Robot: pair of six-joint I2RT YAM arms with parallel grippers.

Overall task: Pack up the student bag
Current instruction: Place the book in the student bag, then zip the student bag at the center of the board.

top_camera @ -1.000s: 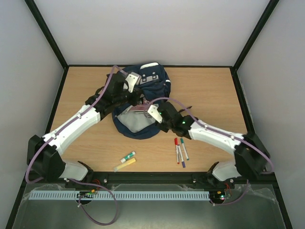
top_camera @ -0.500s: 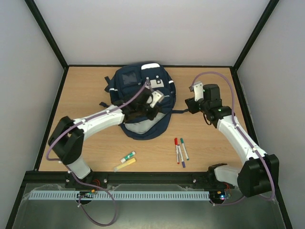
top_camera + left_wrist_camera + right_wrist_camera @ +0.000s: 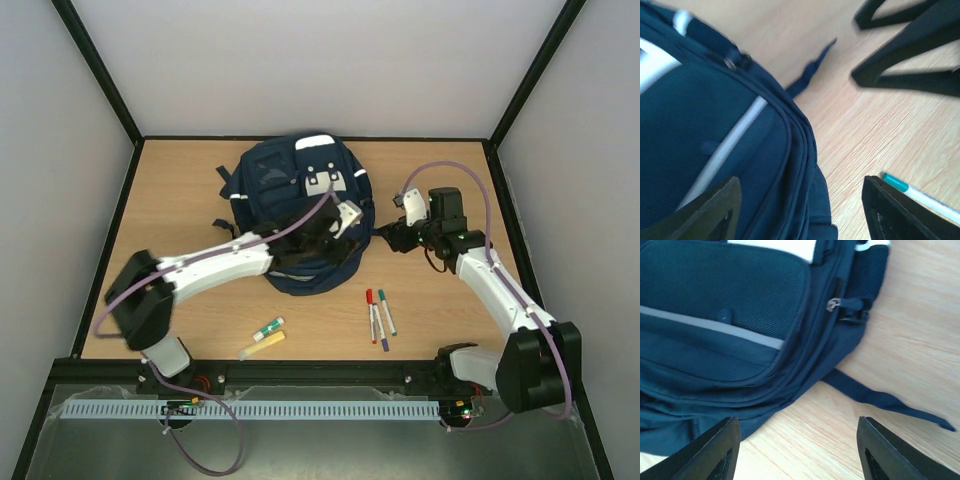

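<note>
Lying across the far middle of the table, the bag rests front-up, its white stripes and pale patch showing, its rounded near end pointing toward the arm bases. The left arm stretches from the near left corner diagonally over the bag's near part, and the right arm reaches from the near right corner toward the bag's right side. The left gripper hangs over the bag's right edge; in its wrist view the left gripper has its jaws spread wide with nothing between them, above the navy fabric and bare wood. The right gripper sits just beside the bag's right flank; its own camera shows the right gripper likewise spread wide and holding nothing, over the bag's edge. A dark strap trails from the bag onto the wood. Three markers lie together near the table's front, right of centre and well apart from the bag. A green-and-white glue stick and a yellow stick lie near the front edge, left of the markers. A small zip pull shows on the bag's side seam.
</note>
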